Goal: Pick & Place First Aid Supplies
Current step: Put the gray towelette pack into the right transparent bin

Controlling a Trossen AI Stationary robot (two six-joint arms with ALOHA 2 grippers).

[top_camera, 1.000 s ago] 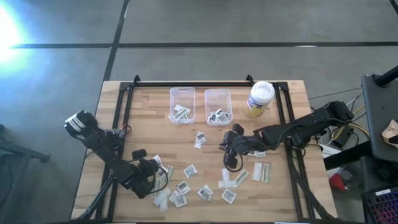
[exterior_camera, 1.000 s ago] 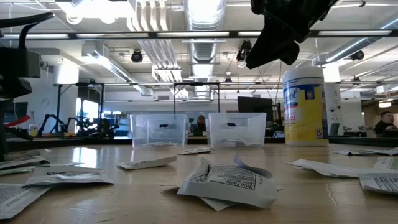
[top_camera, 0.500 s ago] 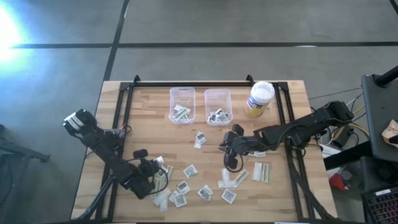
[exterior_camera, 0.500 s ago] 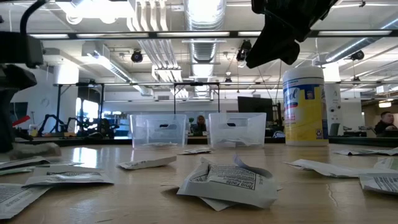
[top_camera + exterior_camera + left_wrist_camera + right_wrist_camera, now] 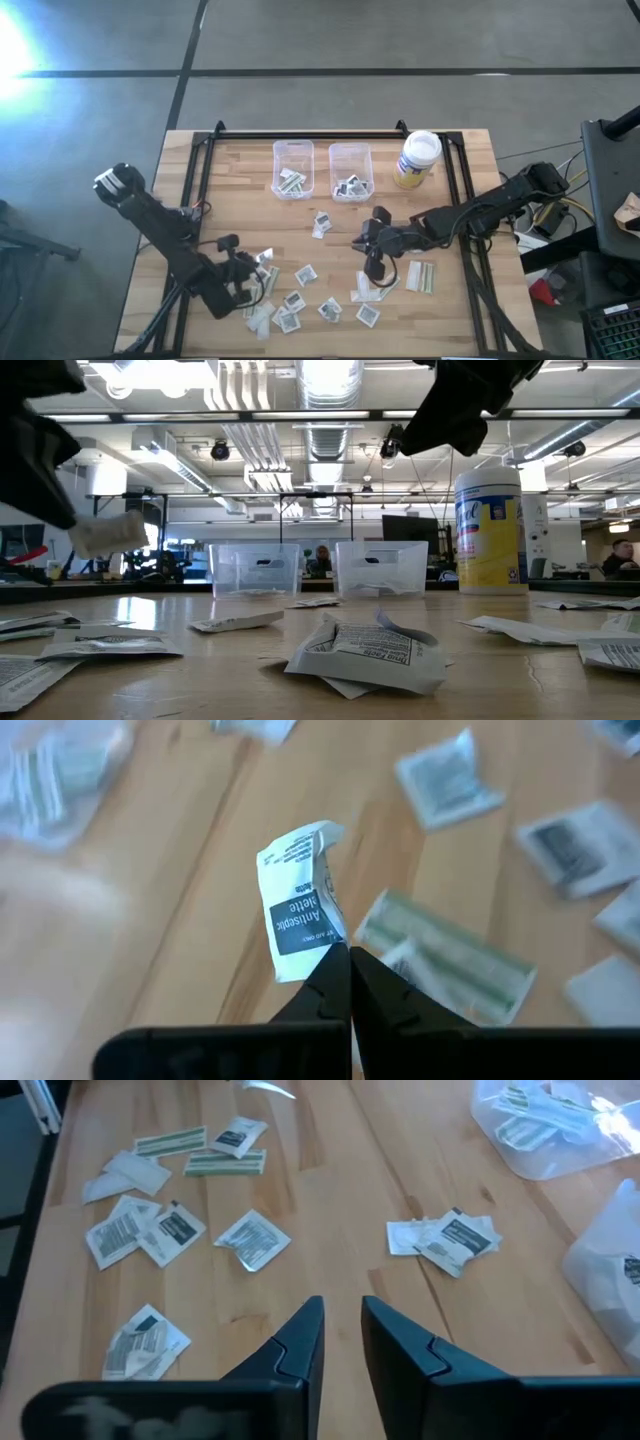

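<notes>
My left gripper (image 5: 343, 958) is shut on a white square packet (image 5: 300, 902) with dark "Antiseptic" print. It is above the near left part of the table (image 5: 240, 215); the low view shows that packet (image 5: 108, 532) in the air. Several more first aid packets (image 5: 300, 298) lie flat on the wood near the front, both square ones and long pale strips (image 5: 420, 276). My right gripper (image 5: 342, 1320) hovers over the table's middle right (image 5: 374, 262). It is open by a narrow gap, with nothing between its fingers. My left gripper pinches the packet's one corner (image 5: 322, 948) between its two fingertips. The fingers slant down toward the table. The packet sticks out beyond the tips, slightly curled, and is lifted clear of the table and the other packets.
Two clear bins (image 5: 293, 168) (image 5: 351, 170) with a few packets inside stand at the far middle. A white-lidded yellowish jar (image 5: 417, 158) stands to their right. Two packets (image 5: 445, 1238) lie just in front of the bins. Bare wood lies between the bins and the scattered packets.
My left gripper has risen from the table with the white packet and has tipped closer to level. The packet was down among the others and now hangs clear above them.
</notes>
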